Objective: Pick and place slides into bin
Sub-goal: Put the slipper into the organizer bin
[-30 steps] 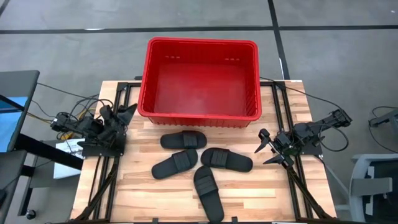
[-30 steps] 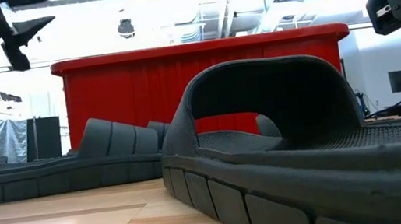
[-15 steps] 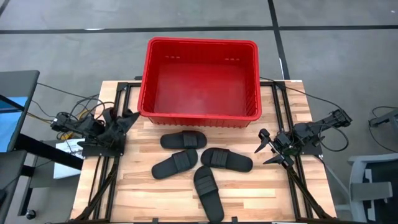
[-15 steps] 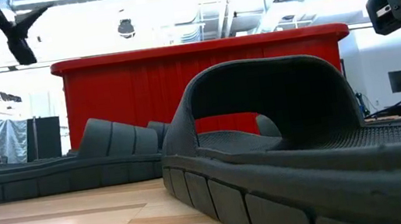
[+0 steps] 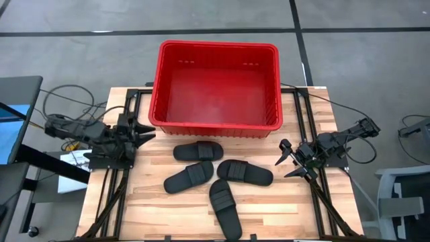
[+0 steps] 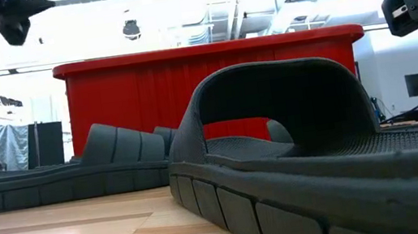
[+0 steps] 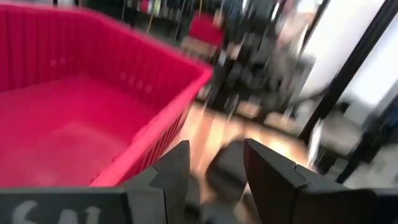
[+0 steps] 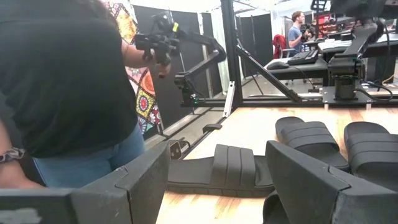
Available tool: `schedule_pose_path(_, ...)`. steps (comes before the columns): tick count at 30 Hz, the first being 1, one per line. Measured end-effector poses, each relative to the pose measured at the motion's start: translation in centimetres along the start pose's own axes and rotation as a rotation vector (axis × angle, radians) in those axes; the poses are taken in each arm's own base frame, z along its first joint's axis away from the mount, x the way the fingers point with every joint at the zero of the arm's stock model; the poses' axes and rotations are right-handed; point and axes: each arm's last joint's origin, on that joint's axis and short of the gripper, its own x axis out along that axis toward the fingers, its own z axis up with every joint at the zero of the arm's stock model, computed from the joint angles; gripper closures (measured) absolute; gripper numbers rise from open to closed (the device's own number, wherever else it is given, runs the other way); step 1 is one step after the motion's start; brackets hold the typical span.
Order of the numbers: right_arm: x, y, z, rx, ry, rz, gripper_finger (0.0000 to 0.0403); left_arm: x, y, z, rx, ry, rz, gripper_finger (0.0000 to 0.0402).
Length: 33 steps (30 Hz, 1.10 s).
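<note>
High view | left gripper (image 5: pixel 142 129) hovering beside bin (image 5: pixel 215 119) corner, fingers parted, empty | right gripper (image 5: pixel 287 160) waiting, fingers wide | slides (image 5: pixel 198 152) lying crowded near bin: risking a clipped rim or nudged neighbour.

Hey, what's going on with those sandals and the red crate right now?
Left gripper open, empty, near bin. Right gripper open, waiting. Four slides on table; bin empty. Nothing blocking.

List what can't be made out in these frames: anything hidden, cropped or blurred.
- Low view: the nearest slide fills the foreground and hides most of the other slides and the lower bin wall.
- Low view: the bin's inside is hidden behind its own front wall.
- Left wrist view: motion blur smears everything beyond the left end effector, so the room cannot be read.
</note>
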Motion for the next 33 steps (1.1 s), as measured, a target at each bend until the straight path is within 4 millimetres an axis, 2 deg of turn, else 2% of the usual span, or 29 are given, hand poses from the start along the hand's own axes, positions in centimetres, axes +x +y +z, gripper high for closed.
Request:
schedule_pose_path(4,0.0,0.0,0.0,0.0,0.0,0.0,0.0143,0.8,-0.7,0.3,0.002,0.206,0.064,0.026)
schedule_pose_path(14,0.0,0.0,0.0,0.0,0.0,0.0,0.0143,4.1,-2.3,-1.5,-0.471,0.479,0.155,0.026)
schedule_pose_path(17,0.0,0.0,0.0,0.0,0.0,0.0,0.0143,5.1,-2.7,-2.2,-0.546,0.53,0.203,0.026)
schedule_pose_path(26,0.0,0.0,0.0,0.0,0.0,0.0,0.0143,9.2,-3.9,-4.6,-0.548,0.594,0.336,0.026)
schedule_pose_path(33,0.0,0.0,0.0,0.0,0.0,0.001,0.0143,11.5,-4.2,-6.8,-0.494,0.633,0.43,0.026)
